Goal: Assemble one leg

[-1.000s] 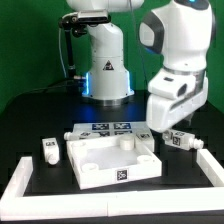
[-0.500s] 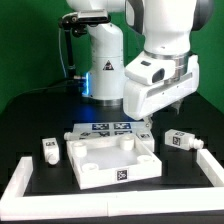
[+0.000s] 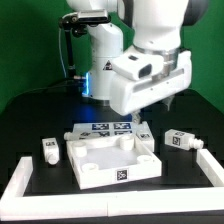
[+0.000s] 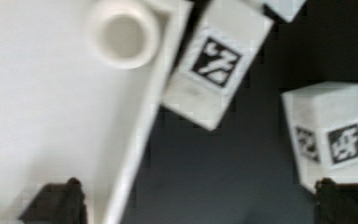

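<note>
A large square white panel (image 3: 98, 178) with a raised rim lay flat on the black worktop (image 3: 30, 125), with a small tag (image 3: 122, 176) on its near wall. Just behind it, perhaps touching, lay the marker board (image 3: 108, 128). A low white fence (image 3: 100, 208) edged the worktop on three sides. A green backdrop (image 3: 30, 50) hung behind. The wrist view showed a round hole (image 4: 123, 35) in the panel.

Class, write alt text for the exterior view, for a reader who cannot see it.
A white robot arm leans over a black table, above a square white panel with a raised rim. One tagged leg lies at the exterior view's left of the panel, another leg at its right.
</note>
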Controlling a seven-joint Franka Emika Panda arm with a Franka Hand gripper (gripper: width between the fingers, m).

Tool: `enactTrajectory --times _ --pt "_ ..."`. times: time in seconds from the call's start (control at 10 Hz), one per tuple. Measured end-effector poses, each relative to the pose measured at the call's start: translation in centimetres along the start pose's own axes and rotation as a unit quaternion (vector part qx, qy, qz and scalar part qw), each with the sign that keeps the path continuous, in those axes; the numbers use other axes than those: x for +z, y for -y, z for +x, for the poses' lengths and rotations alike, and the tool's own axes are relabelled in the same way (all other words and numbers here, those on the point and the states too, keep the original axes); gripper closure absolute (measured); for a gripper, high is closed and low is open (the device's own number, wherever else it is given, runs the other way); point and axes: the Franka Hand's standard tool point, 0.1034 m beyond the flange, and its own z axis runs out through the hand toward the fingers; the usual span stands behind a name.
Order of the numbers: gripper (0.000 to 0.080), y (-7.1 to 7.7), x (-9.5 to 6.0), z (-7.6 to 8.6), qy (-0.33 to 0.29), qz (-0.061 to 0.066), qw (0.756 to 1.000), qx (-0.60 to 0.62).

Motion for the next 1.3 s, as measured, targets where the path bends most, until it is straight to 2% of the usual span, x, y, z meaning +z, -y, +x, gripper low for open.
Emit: enactTrajectory --times 0.1,0.2,0.3,0.7,0.8,1.0,1.1,1.2,1.3 --pt "0.015 -0.6 0.0 -0.2 -0.004 -0.008 1.0 -0.002" --pt "0.015 -2.0 -0.1 -0.6 -0.007 -0.017 0.999 -0.05" --pt "0.015 -2.5 -0.2 -0.5 -0.016 -0.024 0.998 -0.061" --pt "0.015 -2.5 0.0 -0.5 -0.014 -0.023 0.998 -0.056" --pt "0.015 -3.7 0.3 -0.9 -0.011 -0.03 0.998 -0.05" --pt "0.015 -6.3 2.0 -2.1 -0.013 -0.038 0.999 -0.033" --pt "0.015 -7.7 3.0 -3.1 -0.012 -0.031 0.998 -0.05" --pt "0.015 -8.2 3.2 -3.5 -0.015 -0.024 0.998 -0.051" --pt "0.015 -7.8 3.1 -3.1 -0.016 -0.025 0.998 -0.05"
